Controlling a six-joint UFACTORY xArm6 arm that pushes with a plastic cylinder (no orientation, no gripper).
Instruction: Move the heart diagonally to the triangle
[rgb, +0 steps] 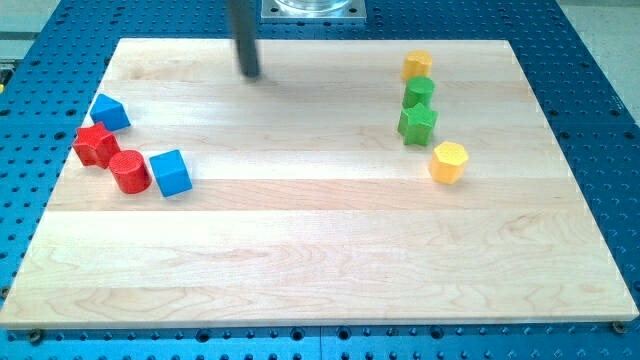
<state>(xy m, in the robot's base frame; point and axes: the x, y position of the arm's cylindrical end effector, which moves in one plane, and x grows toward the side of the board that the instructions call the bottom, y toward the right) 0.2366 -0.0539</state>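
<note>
Tip: my tip (250, 74) rests on the board's top-left, touching nothing, holding nothing; no pincer fitted.
Heart: likely the yellow block (417, 65) at the view's top right; shape unclear.
Handling: small, rigid, light; probably slides easily.
Contact: push a flat side, centred, to avoid spin.

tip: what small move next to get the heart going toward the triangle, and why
Probably slide my tip toward the view's right, round to the far side of the yellow heart. It stands well left of the heart now, and the blue triangle lies at the view's left.

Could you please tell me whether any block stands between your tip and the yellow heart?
No: only bare board lies between my tip and the yellow heart; the nearest green block sits below it.
</note>
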